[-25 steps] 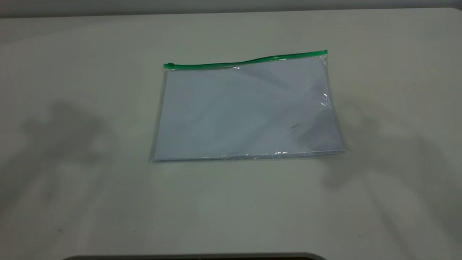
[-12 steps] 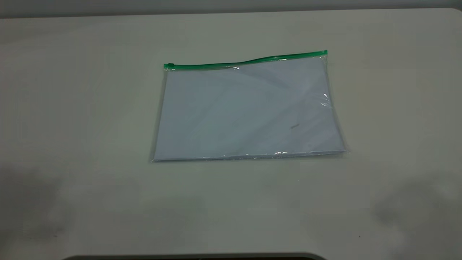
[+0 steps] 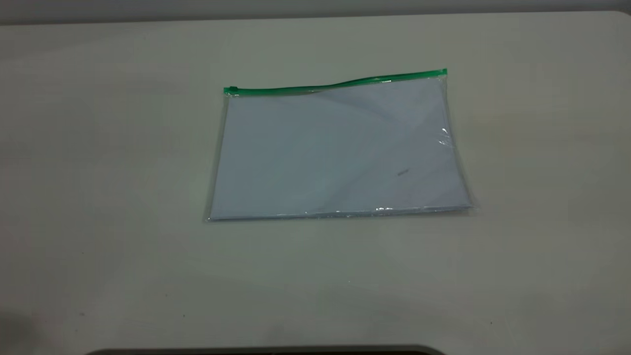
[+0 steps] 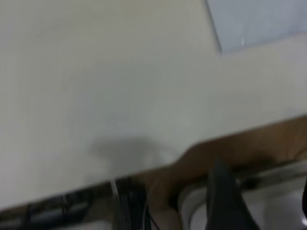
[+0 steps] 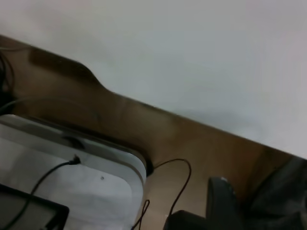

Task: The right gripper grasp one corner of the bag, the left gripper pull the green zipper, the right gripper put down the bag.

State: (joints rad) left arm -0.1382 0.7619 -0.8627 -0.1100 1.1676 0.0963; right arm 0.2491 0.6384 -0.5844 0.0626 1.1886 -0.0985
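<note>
The bag (image 3: 335, 153) lies flat on the pale table (image 3: 98, 148), a clear pouch with bluish-white sheets inside. The green zipper (image 3: 345, 84) runs along its far edge, with the slider tab (image 3: 230, 89) at the far left corner. Neither gripper shows in the exterior view. The left gripper (image 4: 263, 194) is back beyond the table's near edge, open and empty; one bag corner (image 4: 254, 19) shows far ahead of it. The right gripper (image 5: 249, 206) also hangs off the table's edge, away from the bag.
Beyond the table's edge (image 5: 158, 108), the wrist views show a brown floor, a white-grey box (image 5: 72, 167) and black cables (image 5: 177, 187). A dark curved rim (image 3: 266, 350) lies at the table's near edge.
The arms' shadows on the table have slid toward the near edge and nearly left it. The bag has not moved.
</note>
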